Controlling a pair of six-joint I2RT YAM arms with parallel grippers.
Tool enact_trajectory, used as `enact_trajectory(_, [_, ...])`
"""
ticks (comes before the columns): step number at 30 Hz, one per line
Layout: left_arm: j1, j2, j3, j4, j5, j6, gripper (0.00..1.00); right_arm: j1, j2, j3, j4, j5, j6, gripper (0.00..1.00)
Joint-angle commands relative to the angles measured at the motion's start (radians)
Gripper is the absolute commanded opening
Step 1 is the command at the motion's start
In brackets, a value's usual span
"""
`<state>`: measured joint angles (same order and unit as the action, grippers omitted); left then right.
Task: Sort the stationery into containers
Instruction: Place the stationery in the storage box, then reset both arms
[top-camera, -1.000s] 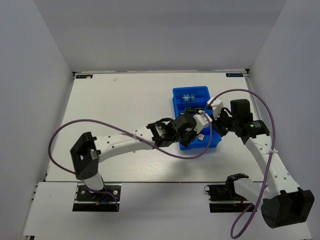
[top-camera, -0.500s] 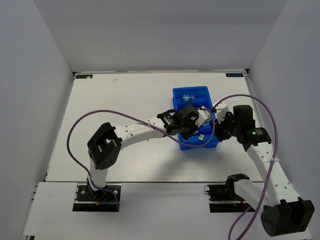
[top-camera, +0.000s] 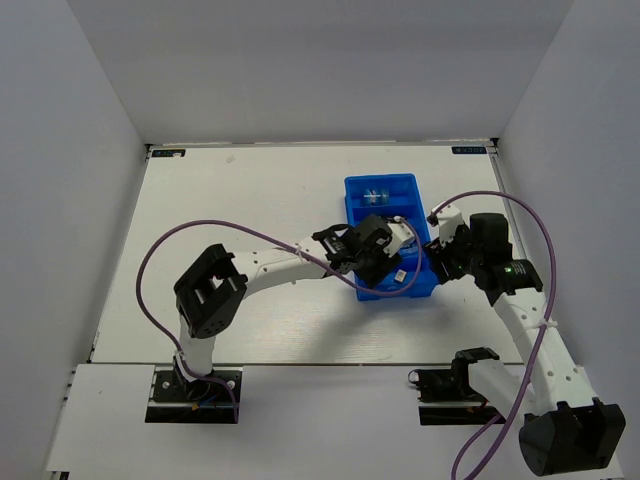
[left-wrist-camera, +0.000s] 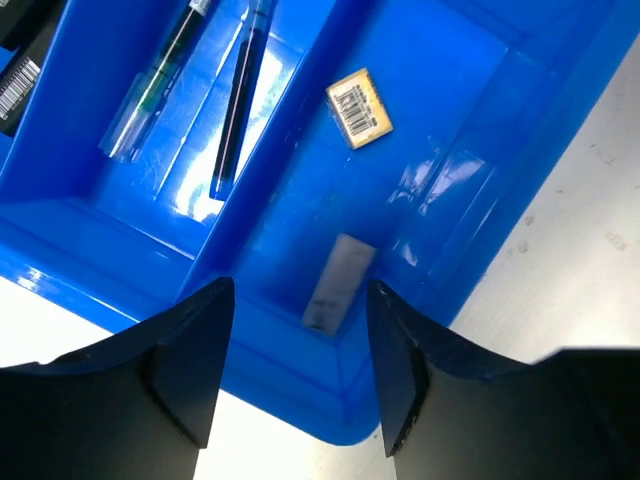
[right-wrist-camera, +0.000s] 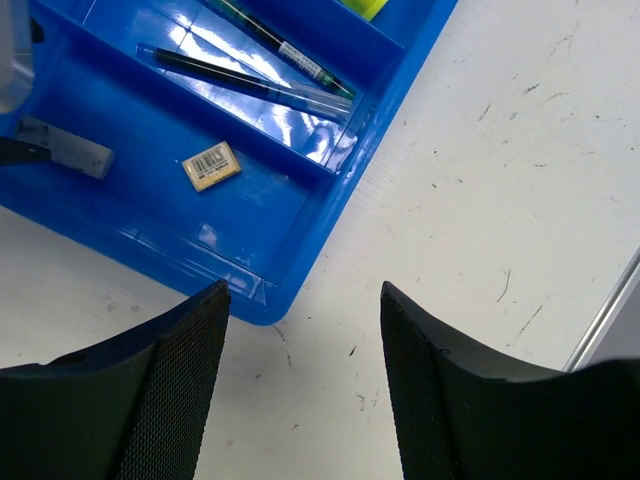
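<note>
Blue glossy tray (left-wrist-camera: 480, 130) w/ grey rectangular eraser (left-wrist-camera: 338, 282); L fingers (left-wrist-camera: 190, 360) apart; R fingers (right-wrist-camera: 170, 380) apart.

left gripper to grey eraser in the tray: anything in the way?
Nothing visible. The grey eraser lies flat on the floor of the blue tray, in its end compartment, under the open left gripper. The tan piece lies apart, farther along the same compartment. Tray walls stand close beside the eraser.
</note>
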<state>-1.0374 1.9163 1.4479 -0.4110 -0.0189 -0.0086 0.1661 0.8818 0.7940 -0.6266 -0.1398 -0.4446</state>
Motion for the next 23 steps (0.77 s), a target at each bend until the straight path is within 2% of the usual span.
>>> enact_trajectory(1, [-0.001, -0.083, 0.025, 0.020, -0.003, -0.027, 0.65, -0.010, -0.018, -0.001, 0.030, 0.008, 0.020, 0.65])
enact_trajectory(3, [-0.001, -0.092, 0.049, 0.032, -0.003, -0.033, 0.59, -0.011, -0.023, -0.007, 0.030, 0.016, 0.021, 0.65])
enact_trajectory(7, [-0.003, -0.141, 0.097, 0.049, 0.000, -0.057, 0.15, -0.014, -0.041, -0.016, 0.025, 0.025, 0.026, 0.67])
enact_trajectory(8, [-0.006, -0.157, 0.097, 0.058, -0.003, -0.065, 0.01, -0.016, -0.046, -0.016, 0.024, 0.031, 0.029, 0.67])
enact_trajectory(10, [-0.015, -0.198, 0.057, 0.110, -0.030, -0.093, 0.01, -0.017, -0.055, -0.022, 0.027, 0.035, 0.041, 0.72])
enact_trajectory(11, [-0.015, -0.274, 0.021, 0.133, -0.038, -0.099, 0.07, -0.017, -0.060, -0.027, 0.027, 0.036, 0.044, 0.74])
enact_trajectory(12, [-0.013, -0.307, 0.000, 0.139, -0.045, -0.119, 0.23, -0.016, -0.069, -0.029, 0.030, 0.032, 0.062, 0.81])
enact_trajectory(13, [-0.016, -0.379, -0.054, 0.149, -0.097, -0.151, 0.44, -0.014, -0.072, -0.032, 0.034, 0.032, 0.078, 0.84])
enact_trajectory(14, [-0.015, -0.458, -0.134, 0.149, -0.117, -0.178, 0.82, -0.019, -0.069, -0.030, 0.037, 0.028, 0.111, 0.89])
enact_trajectory(15, [-0.012, -0.541, -0.217, 0.143, -0.162, -0.191, 0.99, -0.017, -0.073, -0.019, 0.022, 0.016, 0.124, 0.89])
enact_trajectory(17, [0.020, -0.661, -0.340, 0.109, -0.238, -0.256, 0.99, -0.016, -0.084, -0.019, 0.031, 0.000, 0.191, 0.91])
enact_trajectory(18, [0.034, -0.737, -0.436, 0.012, -0.248, -0.277, 0.99, -0.014, -0.104, -0.030, 0.045, -0.004, 0.199, 0.91])
enact_trajectory(21, [0.111, -0.923, -0.535, -0.102, -0.254, -0.355, 0.99, -0.016, -0.109, -0.015, 0.042, -0.032, 0.259, 0.91])
enact_trajectory(22, [0.137, -0.962, -0.631, -0.118, -0.256, -0.375, 0.99, -0.016, -0.113, -0.013, 0.039, -0.034, 0.264, 0.91])
enact_trajectory(23, [0.151, -1.062, -0.655, -0.133, -0.259, -0.381, 0.99, -0.014, -0.118, -0.015, 0.041, -0.059, 0.265, 0.91])
